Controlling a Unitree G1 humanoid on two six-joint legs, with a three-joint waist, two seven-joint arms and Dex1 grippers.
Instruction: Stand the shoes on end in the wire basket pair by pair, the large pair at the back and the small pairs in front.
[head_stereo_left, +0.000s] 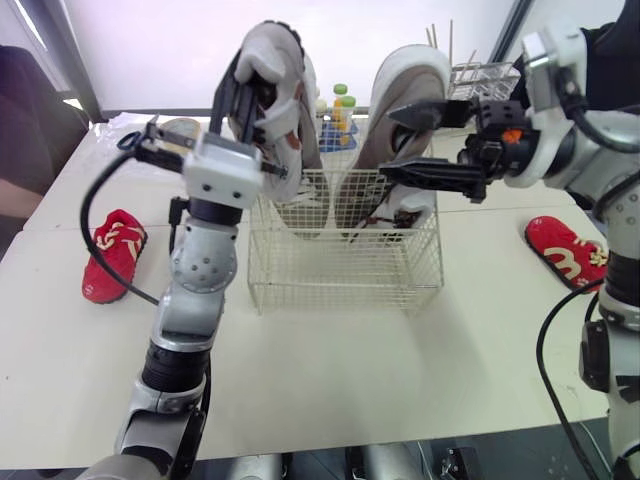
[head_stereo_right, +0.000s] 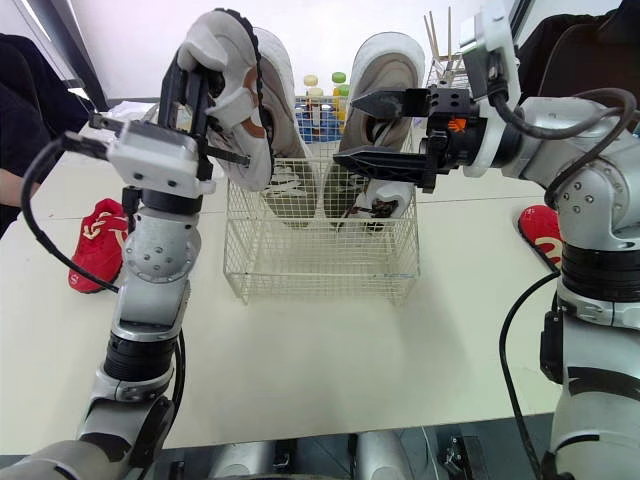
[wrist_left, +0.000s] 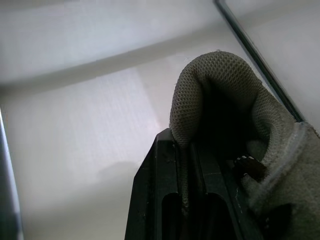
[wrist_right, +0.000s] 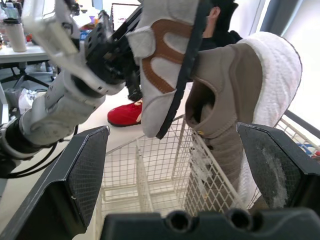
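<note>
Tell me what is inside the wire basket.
Two large shoes stand on end at the back of the wire basket: the left shoe and the right shoe. They cover whatever lies behind them.

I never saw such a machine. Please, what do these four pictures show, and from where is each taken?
A humanoid robot with two arms. Two pictures come from its head, looking down on a table; two from its wrists. A wire basket on the table holds two big shoes on end. The left gripper is shut on a white and brown shoe; the right gripper is open, close to the right big shoe. One red shoe lies left of the basket, another red shoe right of it.
</note>
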